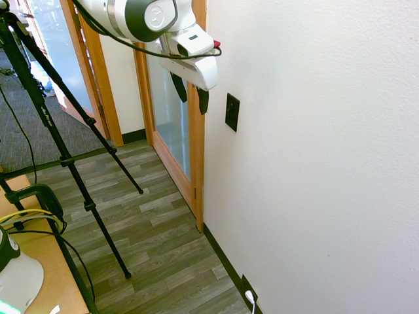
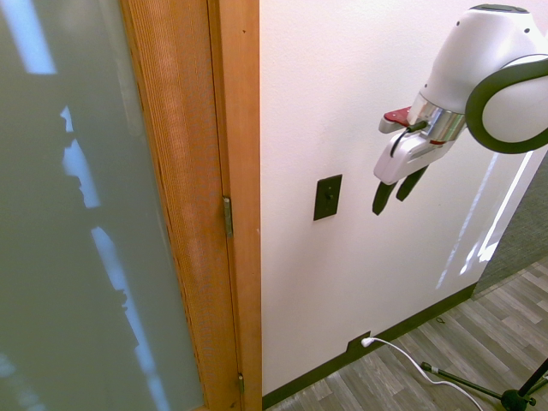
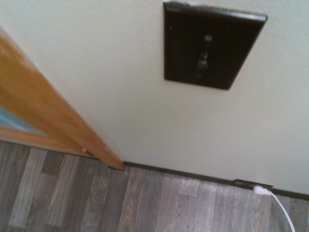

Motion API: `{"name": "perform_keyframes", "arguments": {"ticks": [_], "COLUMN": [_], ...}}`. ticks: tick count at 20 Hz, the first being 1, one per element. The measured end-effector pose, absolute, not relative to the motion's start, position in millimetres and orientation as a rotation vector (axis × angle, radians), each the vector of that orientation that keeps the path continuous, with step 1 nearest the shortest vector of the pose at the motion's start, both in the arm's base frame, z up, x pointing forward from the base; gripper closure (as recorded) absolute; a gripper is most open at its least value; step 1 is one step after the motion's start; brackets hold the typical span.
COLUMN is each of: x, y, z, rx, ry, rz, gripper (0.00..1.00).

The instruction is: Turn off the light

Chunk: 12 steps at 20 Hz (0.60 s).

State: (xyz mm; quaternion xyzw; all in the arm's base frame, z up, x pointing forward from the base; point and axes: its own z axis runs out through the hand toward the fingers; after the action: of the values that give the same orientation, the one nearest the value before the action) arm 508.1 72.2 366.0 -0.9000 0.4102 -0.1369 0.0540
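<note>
The light itself is out of view. Its switch is a small black upright plate (image 1: 232, 112) on the white wall, just right of the wooden door frame. The second exterior view shows the plate (image 2: 328, 197) at about the gripper's height. In the wrist view the plate (image 3: 210, 46) is close, with a small toggle (image 3: 203, 58) at its centre. My gripper (image 1: 190, 95) hangs a short way out from the wall beside the switch, not touching it. Its two dark fingers stand open with nothing between them, as the second exterior view of the gripper (image 2: 396, 193) also shows.
A wooden door frame (image 1: 196, 137) with a frosted glass panel (image 2: 77, 214) borders the switch. Low on the wall, a black outlet plate with a white plug (image 1: 248, 293) sits at the dark baseboard, its cord (image 2: 411, 360) trailing over the grey plank floor (image 1: 163, 235).
</note>
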Motion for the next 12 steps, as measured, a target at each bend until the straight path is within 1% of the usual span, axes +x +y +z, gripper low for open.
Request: {"name": "perform_keyframes", "arguments": {"ticks": [6, 12], "x": [530, 547], "y": [92, 93], "z": [342, 328], "rx": [-2.610, -2.548], "ry": [1.371, 1.463], "rz": [-0.562, -0.602], "gripper": [0.00, 0.00]}}
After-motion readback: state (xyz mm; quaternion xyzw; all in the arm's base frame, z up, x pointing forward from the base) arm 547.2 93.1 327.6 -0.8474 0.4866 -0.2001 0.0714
